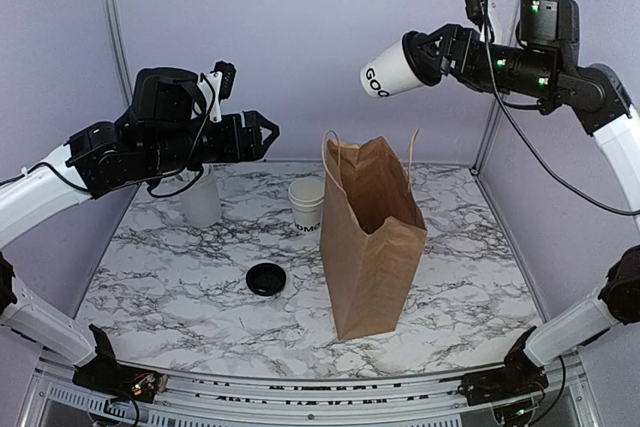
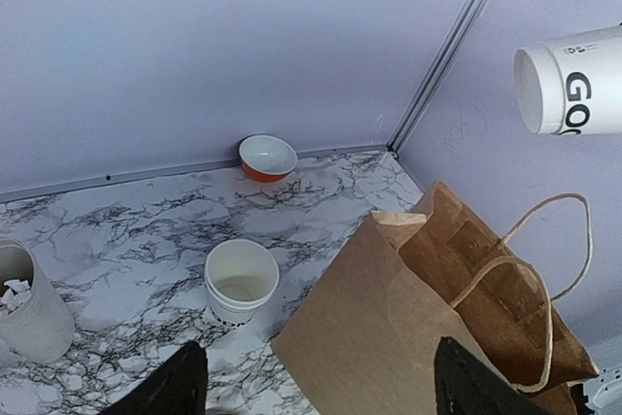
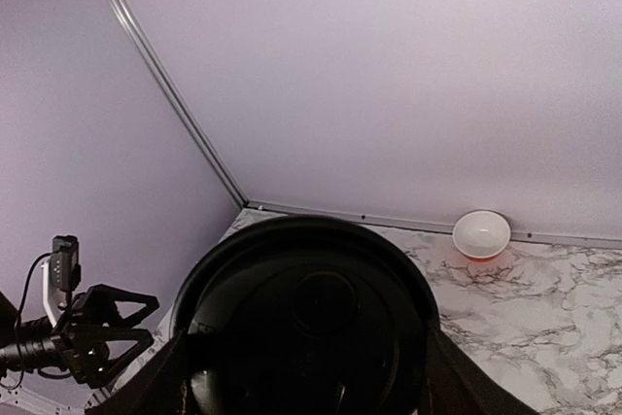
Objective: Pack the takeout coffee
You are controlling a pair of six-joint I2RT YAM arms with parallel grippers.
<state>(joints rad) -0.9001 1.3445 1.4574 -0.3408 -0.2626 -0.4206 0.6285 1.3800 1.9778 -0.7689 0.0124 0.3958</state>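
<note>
Overhead, the right gripper [image 1: 422, 59] is clamped on the coffee cup [image 1: 390, 70], held sideways high above the paper bag [image 1: 372, 237]; the left gripper [image 1: 270, 135] hangs spread, empty. Left wrist: the bag's mouth gapes (handy). Right wrist: the black lid [image 3: 306, 337] fills the view's lower middle. Best to right the cup, then lower it centrally.

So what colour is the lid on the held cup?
Black; the lid shows best in the right wrist view.

On takeout coffee cup [image 2: 583, 85]: black "GO" (rest cut off); on cup stack [image 1: 306, 203]: "OMO", partial.
</note>
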